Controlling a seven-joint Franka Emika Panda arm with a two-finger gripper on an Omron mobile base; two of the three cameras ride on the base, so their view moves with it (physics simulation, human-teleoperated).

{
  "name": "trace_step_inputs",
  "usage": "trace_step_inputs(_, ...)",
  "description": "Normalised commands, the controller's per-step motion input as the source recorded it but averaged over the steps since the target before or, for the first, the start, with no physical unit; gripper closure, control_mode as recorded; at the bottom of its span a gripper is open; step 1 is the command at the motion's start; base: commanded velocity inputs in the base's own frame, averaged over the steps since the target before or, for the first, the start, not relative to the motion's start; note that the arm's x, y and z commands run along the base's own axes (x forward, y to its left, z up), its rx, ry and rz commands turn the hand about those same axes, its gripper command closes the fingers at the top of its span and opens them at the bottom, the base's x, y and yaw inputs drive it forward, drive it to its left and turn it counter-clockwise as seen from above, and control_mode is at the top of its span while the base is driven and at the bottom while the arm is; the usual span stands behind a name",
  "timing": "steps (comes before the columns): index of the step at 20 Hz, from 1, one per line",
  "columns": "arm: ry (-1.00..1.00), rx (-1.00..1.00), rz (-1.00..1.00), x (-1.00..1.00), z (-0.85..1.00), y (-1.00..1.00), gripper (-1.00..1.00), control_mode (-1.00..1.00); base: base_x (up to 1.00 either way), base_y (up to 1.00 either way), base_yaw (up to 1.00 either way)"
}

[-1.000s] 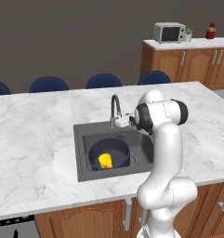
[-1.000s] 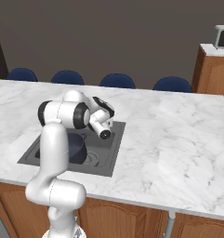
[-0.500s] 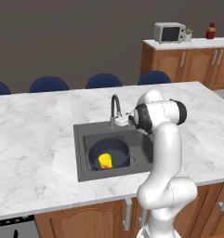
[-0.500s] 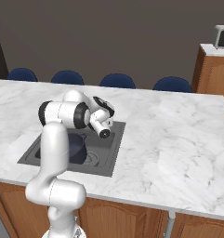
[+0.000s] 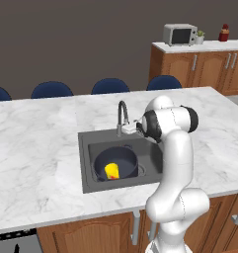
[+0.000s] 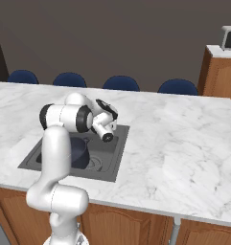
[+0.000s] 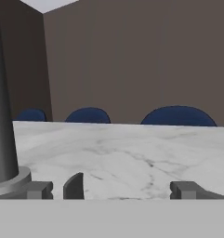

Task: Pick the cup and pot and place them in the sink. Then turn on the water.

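The dark grey sink (image 5: 88,163) (image 6: 118,152) is sunk into the marble counter. The dark round pot (image 5: 124,159) (image 6: 80,152) stands inside it, and the yellow cup (image 5: 111,171) sits in the pot. In the right base view my arm hides part of the pot. My gripper (image 5: 129,131) (image 7: 113,190) is open, level with the counter just right of the base of the gooseneck faucet (image 5: 121,114) (image 7: 3,121). The faucet lever is between its fingertips (image 7: 39,189), which stand wide apart. A small dark lever (image 7: 74,186) rises beside the faucet base. No water is in view.
Several blue chair backs (image 5: 109,86) (image 7: 178,116) line the counter's far edge. Wooden cabinets (image 5: 199,64) with a microwave (image 5: 179,34) stand at the back right. Marble counter (image 5: 36,143) (image 6: 174,143) stretches to both sides of the basin.
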Motion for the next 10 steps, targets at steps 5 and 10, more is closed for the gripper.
trace_step_inputs(5,0.00,0.00,0.00,0.00,0.00,-0.01,-1.00,-1.00,0.00,0.00,0.00)
trace_step_inputs(10,0.00,0.00,0.00,0.00,0.00,-0.08,-1.00,-1.00,0.00,0.00,0.00)
